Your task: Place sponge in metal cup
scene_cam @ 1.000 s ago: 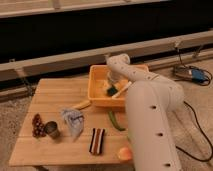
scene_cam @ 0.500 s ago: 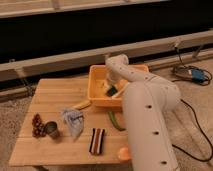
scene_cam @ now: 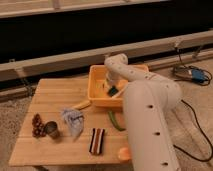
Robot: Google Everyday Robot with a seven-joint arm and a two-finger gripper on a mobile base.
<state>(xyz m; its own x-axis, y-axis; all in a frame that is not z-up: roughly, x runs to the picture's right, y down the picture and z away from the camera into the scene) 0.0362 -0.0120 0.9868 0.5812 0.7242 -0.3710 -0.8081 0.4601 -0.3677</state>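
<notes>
arm (scene_cam: 147,115): white, fills the right foreground and bends back over the counter into the bin.
counter (scene_cam: 50,92): wooden top carrying everything, with clutter across the front.
yellow bin (scene_cam: 96,86): at the back edge of the counter, to the right.
crumpled bag (scene_cam: 72,121): lies between the bin and the cup; a striped packet (scene_cam: 96,140) is near the front edge.
metal cup (scene_cam: 51,130): upright at front left, well apart from the bin. I can't see what's inside.
end effector (scene_cam: 110,86): down inside the bin, right at the sponge. Can't tell if it's wide, narrow or gripping.
sponge (scene_cam: 113,91): dark teal block low in the bin, touching or just beside the end effector. It doesn't look lifted.
change: can't tell if the end effector's opening has changed over the last second. The arm pose matches bar a small sideways shift at the wrist, and the sponge sits in the same spot.
meaning: probably mid-grasp, with the carry not started. The lift, the move across the clutter and the drop into the cup all remain.
risk: the cup mouth is narrow for the block, so alignment looks tight.
</notes>
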